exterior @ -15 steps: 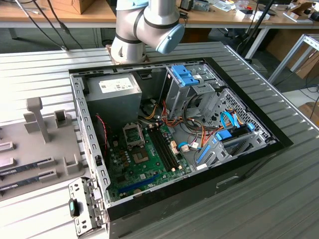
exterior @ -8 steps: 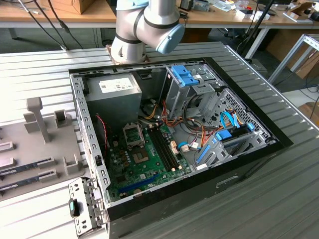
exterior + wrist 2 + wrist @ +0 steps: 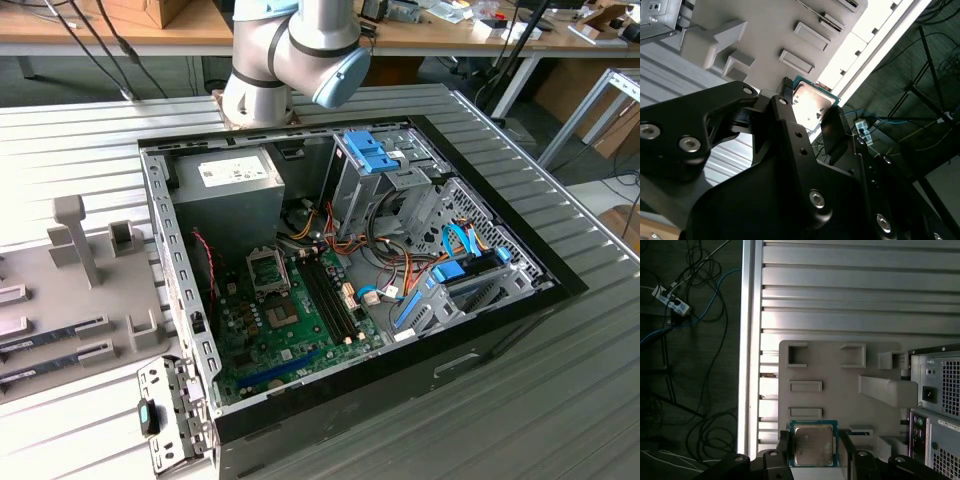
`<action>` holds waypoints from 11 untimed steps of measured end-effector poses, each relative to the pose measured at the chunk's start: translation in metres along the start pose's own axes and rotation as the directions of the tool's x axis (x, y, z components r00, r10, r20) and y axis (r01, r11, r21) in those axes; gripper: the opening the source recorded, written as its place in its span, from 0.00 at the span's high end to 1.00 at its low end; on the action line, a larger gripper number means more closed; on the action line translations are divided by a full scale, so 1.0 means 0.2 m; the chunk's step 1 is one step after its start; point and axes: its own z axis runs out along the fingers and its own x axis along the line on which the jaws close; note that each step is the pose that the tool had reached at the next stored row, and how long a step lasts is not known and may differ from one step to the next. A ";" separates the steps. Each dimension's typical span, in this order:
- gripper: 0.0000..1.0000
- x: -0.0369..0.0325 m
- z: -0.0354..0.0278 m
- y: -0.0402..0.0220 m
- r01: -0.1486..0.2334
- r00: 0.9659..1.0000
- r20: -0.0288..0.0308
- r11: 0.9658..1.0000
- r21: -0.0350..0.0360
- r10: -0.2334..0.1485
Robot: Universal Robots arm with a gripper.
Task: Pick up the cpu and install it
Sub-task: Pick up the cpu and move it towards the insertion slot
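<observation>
Across the worktop [image 3: 560,400], to the exterior view's left of the open computer case [image 3: 500,330], sits a grey parts tray [image 3: 840,390]. Above it our gripper [image 3: 814,449] has its fingers [image 3: 784,449] pinching the cpu [image 3: 813,442] by opposite edges. We judge it light, stiff and fragile, so the edges are the right hold.

Computer case [image 3: 470,350]: open, lying on the slatted table [image 3: 560,420].
Power supply [image 3: 225,195]: grey box in the case's far corner.
Motherboard [image 3: 270,345]: green; I see its framed socket [image 3: 268,272] beside the memory strips [image 3: 330,295].
Fixture plate [image 3: 60,300]: grey, at the exterior view's left of the case.
</observation>
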 end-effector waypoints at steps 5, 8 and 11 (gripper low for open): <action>0.53 -0.001 -0.023 0.000 0.000 1.000 0.000 1.000 0.000 0.000; 0.53 -0.001 -0.033 0.000 0.000 1.000 0.000 1.000 0.000 0.000; 0.53 -0.001 -0.044 0.001 0.000 1.000 0.000 1.000 0.000 0.000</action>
